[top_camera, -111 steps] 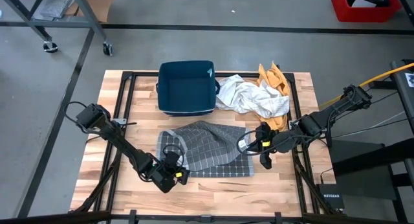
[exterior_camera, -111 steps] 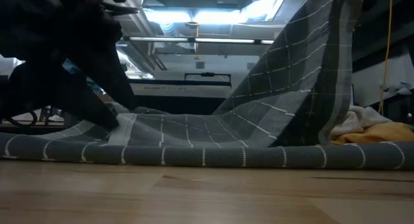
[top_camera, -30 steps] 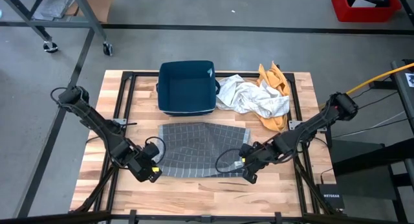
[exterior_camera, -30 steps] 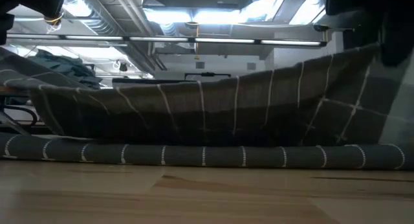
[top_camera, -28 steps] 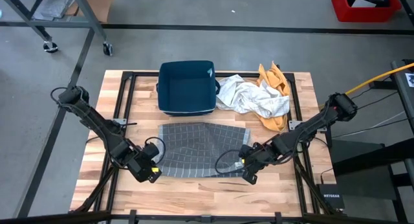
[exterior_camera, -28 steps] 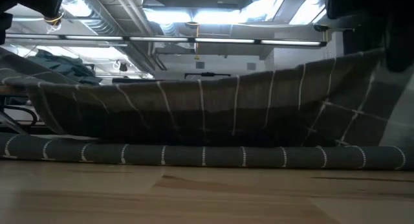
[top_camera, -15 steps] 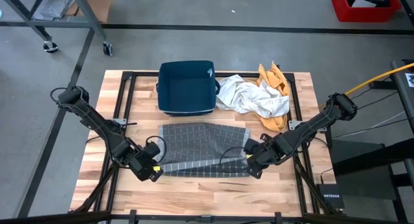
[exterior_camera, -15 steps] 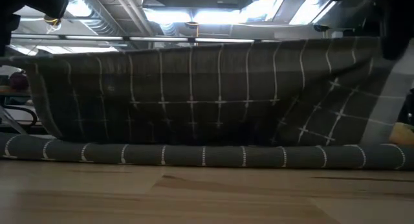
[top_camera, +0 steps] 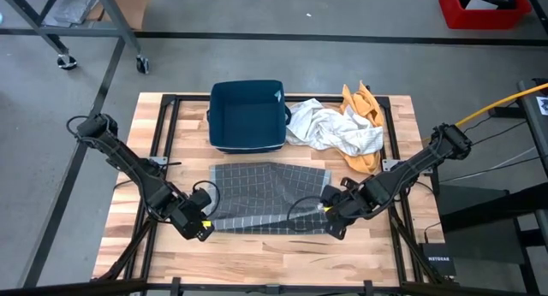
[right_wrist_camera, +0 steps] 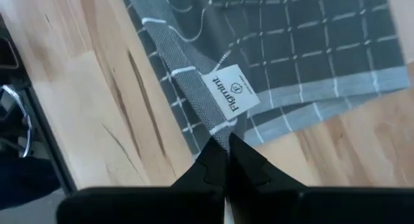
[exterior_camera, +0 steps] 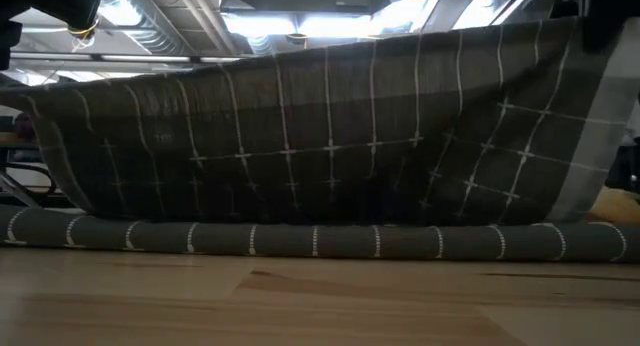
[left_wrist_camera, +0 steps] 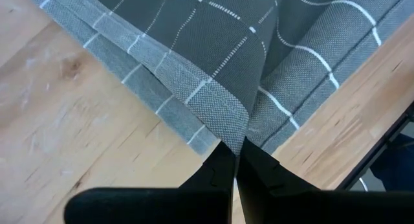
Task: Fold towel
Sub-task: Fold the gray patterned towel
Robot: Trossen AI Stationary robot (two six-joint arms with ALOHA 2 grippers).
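Note:
A grey towel (top_camera: 265, 193) with a white grid lies mid-table. Its lower layer (exterior_camera: 320, 241) rests flat on the wood, while an upper layer (exterior_camera: 330, 136) is raised as a sheet between my two grippers. My left gripper (top_camera: 207, 219) is shut on the sheet's near left corner. My right gripper (top_camera: 329, 210) is shut on its near right corner, beside a white label (right_wrist_camera: 231, 88). In the low view the sheet sags a little at the left and stands higher at the right. My left gripper pinches the towel's hemmed corner tip (left_wrist_camera: 238, 134) between its two fingers, coming steeply from above. The corner is lifted clear, and another layer (left_wrist_camera: 162, 75) lies on the wood below it. My right gripper pinches the corner tip just below the label (right_wrist_camera: 218, 134) between its two fingers, steeply from above. That corner is lifted clear and the cloth runs up to it fairly taut.
A dark blue bin (top_camera: 248, 115) stands at the far side behind the towel. A crumpled white cloth (top_camera: 332, 129) and an orange cloth (top_camera: 364, 108) lie at the far right. Bare wood (top_camera: 274, 253) runs along the near edge, with black frame rails (top_camera: 167, 142) along the sides.
My right gripper has come down and tipped steeper, carrying its towel corner with it. The sheet between the grippers has been drawn higher and flatter, most on the left side. The lower layer has stayed on the table.

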